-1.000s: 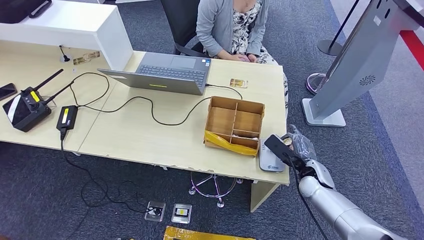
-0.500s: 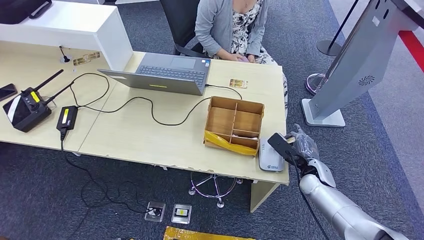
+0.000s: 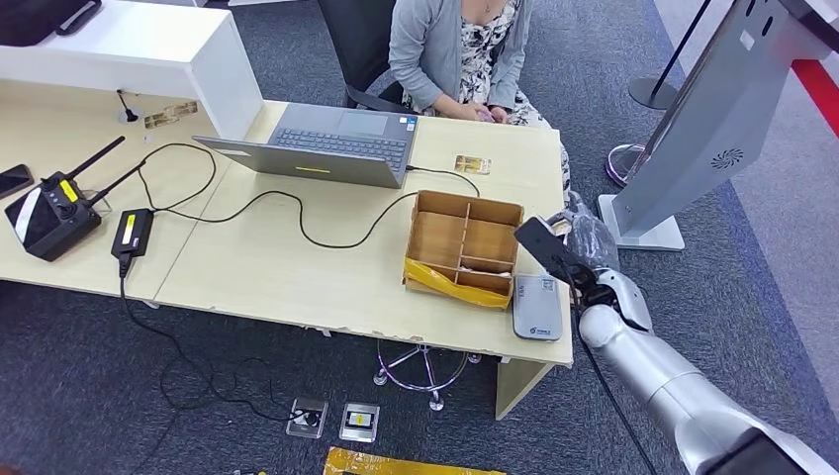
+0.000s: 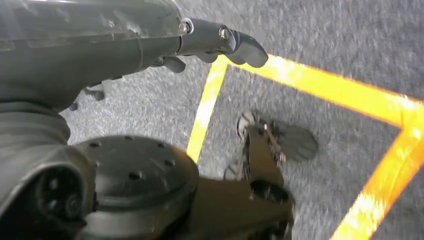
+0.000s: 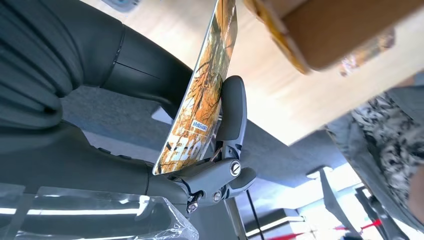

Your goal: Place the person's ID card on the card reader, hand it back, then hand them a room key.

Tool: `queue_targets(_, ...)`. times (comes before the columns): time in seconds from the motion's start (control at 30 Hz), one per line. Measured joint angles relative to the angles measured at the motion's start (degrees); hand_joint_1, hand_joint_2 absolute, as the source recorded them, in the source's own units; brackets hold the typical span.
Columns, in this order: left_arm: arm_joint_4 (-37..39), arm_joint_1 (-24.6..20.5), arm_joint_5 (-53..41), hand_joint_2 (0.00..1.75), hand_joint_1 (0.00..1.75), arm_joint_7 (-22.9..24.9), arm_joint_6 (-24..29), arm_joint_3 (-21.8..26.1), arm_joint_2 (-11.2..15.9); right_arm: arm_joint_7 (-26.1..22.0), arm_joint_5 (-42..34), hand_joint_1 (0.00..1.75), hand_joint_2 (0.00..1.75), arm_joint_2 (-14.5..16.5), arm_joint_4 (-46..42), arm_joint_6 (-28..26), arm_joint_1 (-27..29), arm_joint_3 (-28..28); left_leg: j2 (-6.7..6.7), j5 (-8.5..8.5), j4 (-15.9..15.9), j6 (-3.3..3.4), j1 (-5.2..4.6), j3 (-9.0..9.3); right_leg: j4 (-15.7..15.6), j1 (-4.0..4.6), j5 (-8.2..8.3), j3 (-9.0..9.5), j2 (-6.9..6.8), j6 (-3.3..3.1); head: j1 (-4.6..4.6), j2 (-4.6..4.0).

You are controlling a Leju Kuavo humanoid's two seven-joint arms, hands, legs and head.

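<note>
- Right hand [image 3: 584,259], grey-fingered and wrapped in clear plastic film, at the end of the silver right arm [image 3: 653,371]: it hovers just off the right edge of the pale wood-grain worktop [image 3: 287,267], to the right of the cardboard box.
- In the right wrist view, this hand [image 5: 150,100] grips a thin card with an orange-and-gold printed face [image 5: 200,100], pinched edge-on between the thick thumb and a darker finger [image 5: 232,112]. In the head view the card is too hidden to make out.
- White rectangular card reader with a blue logo [image 3: 535,307]: it lies flat on the worktop's near right corner, just beside the box; nothing rests on it.
- Open brown cardboard box with divided compartments and yellow tape along its near edge [image 3: 463,249]: it stands left of the reader.
- Small gold-toned card [image 3: 472,164]: it lies flat on the worktop beyond the box, near the seated person.
- Person in a grey cardigan and patterned dress [image 3: 460,54]: seated at the far side, hands together at the worktop edge.
- Open grey laptop [image 3: 326,146]: it stands left of the small card, with a black cable [image 3: 297,213] trailing across the worktop.
- Left hand [image 4: 210,45]: it hangs over grey carpet marked with yellow tape lines [image 4: 320,87], fingers open and extended and grasping nothing.
</note>
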Motion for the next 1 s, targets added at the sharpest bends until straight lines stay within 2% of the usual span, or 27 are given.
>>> queue_targets(0.1, 0.01, -0.04, -0.32, 0.00, 0.00, -0.08, -1.03, -0.36, 0.54, 1.00, 2.24, 1.75, 1.75, 0.96, -0.57, 0.35, -2.13, 0.02, 0.00, 0.00, 0.00, 0.00, 0.01, 0.00, 0.00, 0.01, 0.00, -0.01, 0.02, 0.00, 0.01, 0.00)
queue_targets(0.27, 0.01, -0.04, -0.58, 0.00, 0.00, -0.24, 1.21, -0.88, 0.54, 1.95, 5.52, 1.75, 1.75, 3.08, -0.42, 1.57, -5.93, 0.08, 0.00, 0.02, 0.00, -0.03, 0.01, -0.01, 0.00, 0.01, 0.00, -0.02, 0.00, 0.00, -0.01, 0.00)
queue_targets(0.43, 0.01, -0.04, -1.08, 0.00, 0.00, -1.47, -1.81, -1.26, 0.43, 2.51, 7.15, 1.75, 1.75, 5.43, 0.35, 1.95, -8.58, 0.66, 0.00, 0.02, 0.00, -0.03, 0.01, -0.02, 0.00, 0.01, 0.00, -0.03, 0.00, 0.00, 0.00, 0.00)
queue_targets(0.67, 0.01, -0.04, -1.88, 0.00, 0.00, -2.25, -3.39, -1.72, 1.16, 3.69, 7.91, 1.75, 1.75, 7.65, 2.07, 1.87, -10.04, 1.47, 0.00, 0.01, 0.00, -0.03, 0.02, -0.02, 0.00, 0.02, -0.02, -0.04, -0.01, -0.02, -0.01, 0.00)
queue_targets(1.0, 0.01, -0.02, -2.53, 0.00, 0.00, -2.27, -3.91, -2.57, 1.27, 6.44, 9.54, 1.75, 1.75, 8.44, 4.87, 1.68, -10.10, 1.66, 0.00, 0.01, 0.00, -0.03, 0.02, -0.03, 0.00, 0.02, -0.01, -0.05, 0.00, -0.02, 0.01, 0.00)
